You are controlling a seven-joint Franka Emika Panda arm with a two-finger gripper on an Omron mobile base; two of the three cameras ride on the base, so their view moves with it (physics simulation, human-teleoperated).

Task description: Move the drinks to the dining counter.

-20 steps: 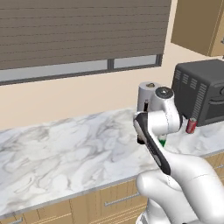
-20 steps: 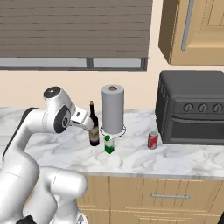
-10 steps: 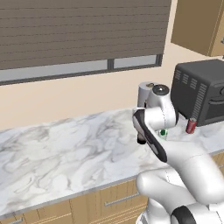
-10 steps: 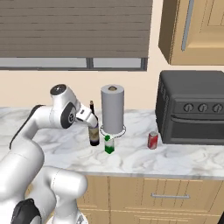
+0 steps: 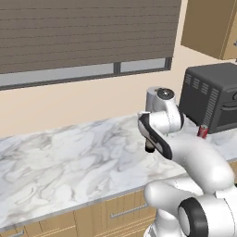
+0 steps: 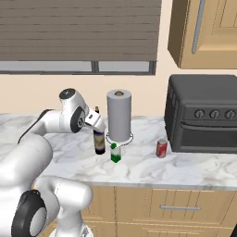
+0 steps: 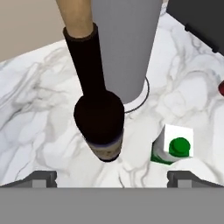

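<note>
The gripper [image 7: 112, 177] stands wide, holding nothing, poised beside the upper part of the wine bottle [image 7: 98, 124], whose neck rises beyond its two finger tips. The bottle stands upright on the marble worktop [image 6: 194, 166], just in front of the grey paper towel roll [image 6: 119, 115]. The green-and-white carton [image 6: 115, 152] sits just beside the bottle. The red soda can [image 6: 161, 148] stands farther from the bottle, close to the black oven [image 6: 203, 113].

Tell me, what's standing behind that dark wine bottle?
Behind the wine bottle stands a grey paper towel roll on a round base. The bottle covers part of the roll's lower side.
</note>
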